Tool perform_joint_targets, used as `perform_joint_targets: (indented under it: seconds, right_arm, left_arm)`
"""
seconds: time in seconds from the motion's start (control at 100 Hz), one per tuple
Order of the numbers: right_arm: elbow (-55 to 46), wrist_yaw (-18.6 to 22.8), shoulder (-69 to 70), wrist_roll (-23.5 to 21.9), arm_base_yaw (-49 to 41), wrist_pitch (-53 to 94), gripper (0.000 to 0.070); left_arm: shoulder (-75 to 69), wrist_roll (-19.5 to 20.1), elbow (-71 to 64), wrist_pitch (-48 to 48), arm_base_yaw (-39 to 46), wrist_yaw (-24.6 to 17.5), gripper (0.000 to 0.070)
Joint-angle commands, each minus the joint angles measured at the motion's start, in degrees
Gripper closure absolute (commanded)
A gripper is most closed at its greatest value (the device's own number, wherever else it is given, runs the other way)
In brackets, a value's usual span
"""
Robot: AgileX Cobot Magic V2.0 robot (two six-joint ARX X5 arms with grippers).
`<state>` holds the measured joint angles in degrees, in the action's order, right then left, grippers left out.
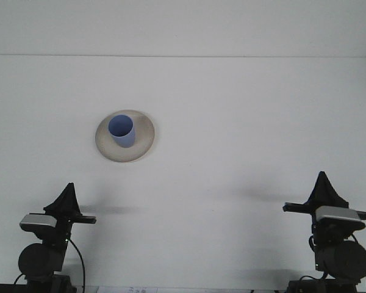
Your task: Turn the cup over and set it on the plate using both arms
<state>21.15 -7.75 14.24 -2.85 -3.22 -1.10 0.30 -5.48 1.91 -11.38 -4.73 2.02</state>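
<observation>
One blue plastic cup (121,130) sits upright on one round beige plate (143,143), far left. Two black grippers, left (67,196) and right (322,187), near; can't tell their fingers' state.

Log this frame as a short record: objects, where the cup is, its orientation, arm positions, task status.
objects: blue cup, plate, white table
cup location: on the plate, near its centre
cup orientation: upright, mouth up
left gripper: low at the near left edge, apart from the cup
right gripper: low at the near right edge, apart from the cup
held: nothing
task status: cup looks placed, arms parked
</observation>
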Motion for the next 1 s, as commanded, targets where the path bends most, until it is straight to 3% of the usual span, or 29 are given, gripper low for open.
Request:
perform_joint_targets:
  seconds: [0.0,0.36,0.99]
  right_arm:
    - [-4.5,-0.2,-2.4,-0.3,-0.1,-5.6,0.07]
    - [-20.6,-0.2,-14.2,-0.5,-0.1,-13.3,0.07]
    - [-20.4,0.2,-14.2,-0.4,-0.1,-12.2,0.07]
  left_arm:
    - [-0.1,-0.2,-1.1,-0.7,0.1,0.0,0.0687]
    - [-0.1,-0.2,-1.1,-0.7,0.1,0.0,0.0687]
    - [0.0,-0.2,-1.1,-0.7,0.1,0.0,0.0687]
